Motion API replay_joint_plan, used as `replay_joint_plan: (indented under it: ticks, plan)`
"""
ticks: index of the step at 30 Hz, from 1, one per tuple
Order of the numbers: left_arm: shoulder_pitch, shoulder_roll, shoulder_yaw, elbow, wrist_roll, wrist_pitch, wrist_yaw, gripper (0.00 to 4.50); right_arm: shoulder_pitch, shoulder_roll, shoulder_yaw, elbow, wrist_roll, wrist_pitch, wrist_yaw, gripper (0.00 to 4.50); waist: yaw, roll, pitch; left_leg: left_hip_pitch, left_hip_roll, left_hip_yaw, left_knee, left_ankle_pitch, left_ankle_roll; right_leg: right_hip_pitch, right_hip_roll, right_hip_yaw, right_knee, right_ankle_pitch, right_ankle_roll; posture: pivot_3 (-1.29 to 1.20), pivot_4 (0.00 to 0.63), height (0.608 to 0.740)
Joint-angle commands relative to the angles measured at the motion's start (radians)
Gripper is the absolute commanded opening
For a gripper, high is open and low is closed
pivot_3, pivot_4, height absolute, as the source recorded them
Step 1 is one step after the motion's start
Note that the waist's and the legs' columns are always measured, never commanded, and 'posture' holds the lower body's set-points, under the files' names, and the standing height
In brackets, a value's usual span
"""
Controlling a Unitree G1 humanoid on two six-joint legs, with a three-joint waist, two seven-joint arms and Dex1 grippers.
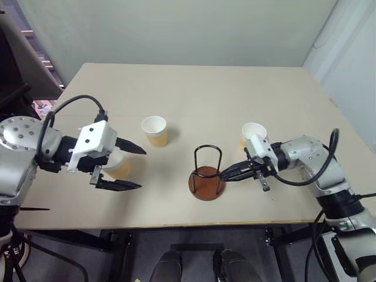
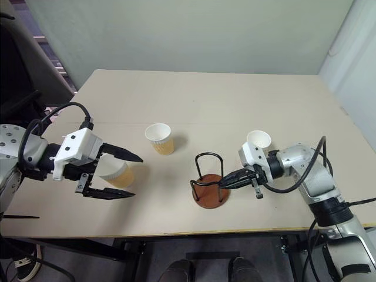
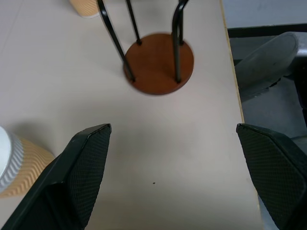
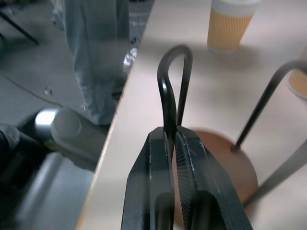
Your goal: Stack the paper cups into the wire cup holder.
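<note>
Fingers (image 4: 192, 158) (right) on holder wire (image 4: 169, 96)

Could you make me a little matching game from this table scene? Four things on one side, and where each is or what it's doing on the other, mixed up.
Things:
1. left claw
2. right claw
3. wire cup holder
4. middle cup

States:
A. stands alone on the table, touched by nothing
B. wide open, nothing between its fingers
C. shut on a thin black wire loop
D. has a round reddish-brown base, no cup inside

Pairs: 1-B, 2-C, 3-D, 4-A
</note>
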Motion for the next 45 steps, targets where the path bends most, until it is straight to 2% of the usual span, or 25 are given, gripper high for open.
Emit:
replay_joint_plan:
  ticks: [1,4,7,10,12,15,18,23,28,31,41,45]
  plan:
    - [-0.018,0.003,0.018,-0.027,-0.013,0.013,0.012,4.50,-0.031,-0.007,0.016,0.011,-0.032,-0.004,0.002,0.57,0.000,0.000,0.000,0.000,0.000,0.000,0.000,0.000,0.000,0.000,0.000,0.000,0.000,0.000,0.000,0.00,0.150,0.740]
    - [-0.026,-0.008,0.012,-0.033,-0.012,0.025,0.027,4.50,-0.036,-0.018,0.018,0.031,-0.059,-0.002,-0.005,1.40,0.000,0.000,0.000,0.000,0.000,0.000,0.000,0.000,0.000,0.000,0.000,0.000,0.000,0.001,0.001,0.00,0.150,0.740]
    - [-0.032,-0.017,0.004,-0.041,-0.012,0.035,0.035,4.50,-0.032,-0.056,0.008,0.019,-0.076,-0.007,0.003,2.56,0.003,0.000,0.000,-0.001,0.000,0.000,0.000,0.000,0.000,0.000,0.000,0.000,-0.001,0.001,0.002,0.00,0.150,0.740]
    - [-0.049,-0.030,0.005,-0.029,-0.006,0.027,0.043,4.50,-0.018,-0.163,-0.050,-0.030,-0.105,-0.035,-0.007,3.57,0.009,0.001,0.000,-0.002,-0.001,0.000,0.000,0.000,0.000,0.000,-0.001,0.000,-0.002,0.001,0.003,0.00,0.150,0.740]
    - [-0.087,-0.065,0.021,-0.002,-0.003,0.016,0.092,4.50,-0.047,-0.218,-0.113,-0.006,-0.155,-0.074,-0.096,4.24,0.012,0.001,0.000,-0.003,-0.001,0.000,0.000,-0.001,0.000,0.000,-0.002,0.000,-0.002,0.001,0.003,0.00,0.150,0.740]
    - [-0.149,-0.144,0.037,0.028,-0.001,0.000,0.183,4.50,-0.113,-0.244,-0.158,0.055,-0.192,-0.083,-0.177,4.24,0.012,0.001,0.000,-0.002,-0.001,0.000,0.000,0.000,0.000,0.000,-0.002,0.000,-0.001,0.003,0.005,0.00,0.150,0.740]
    - [-0.184,-0.216,0.003,0.033,0.021,0.009,0.253,4.50,-0.163,-0.219,-0.115,0.148,-0.253,-0.121,-0.210,4.24,0.006,0.000,0.000,0.002,0.000,0.000,0.000,0.001,0.001,0.003,-0.003,0.000,-0.001,0.004,0.006,0.00,0.150,0.740]
    - [-0.186,-0.259,-0.063,0.025,0.063,0.004,0.270,4.50,-0.219,-0.159,-0.052,0.318,-0.349,-0.212,-0.238,4.24,0.003,0.001,0.001,0.003,0.000,0.000,-0.001,0.000,0.001,0.004,-0.002,0.000,-0.001,0.005,0.007,0.00,0.150,0.740]
    - [-0.192,-0.283,-0.069,0.003,0.066,0.019,0.303,4.50,-0.259,-0.100,-0.009,0.480,-0.416,-0.299,-0.266,4.24,0.008,0.002,0.001,0.001,0.000,0.000,-0.001,0.000,0.001,0.003,-0.002,0.000,-0.003,0.005,0.008,0.00,0.150,0.740]
    - [-0.185,-0.282,-0.062,-0.012,0.061,0.029,0.313,4.50,-0.278,-0.070,0.006,0.541,-0.445,-0.338,-0.277,3.65,0.009,0.002,0.001,0.001,0.000,0.000,-0.001,0.000,0.001,0.003,-0.002,0.000,-0.003,0.005,0.008,0.00,0.150,0.740]
    - [-0.182,-0.267,-0.047,0.000,0.066,0.013,0.307,4.50,-0.272,-0.070,-0.029,0.511,-0.410,-0.345,-0.219,0.18,0.011,0.002,0.001,0.001,0.000,0.000,-0.001,0.000,0.001,0.003,-0.002,0.000,-0.003,0.005,0.008,0.00,0.150,0.740]
    - [-0.193,-0.230,-0.036,0.017,0.034,0.044,0.251,4.50,-0.242,-0.167,-0.136,0.219,-0.219,-0.171,-0.079,0.09,0.014,0.003,0.002,-0.001,0.000,0.000,-0.001,0.000,0.001,0.002,-0.002,0.000,-0.003,0.005,0.008,0.00,0.150,0.740]
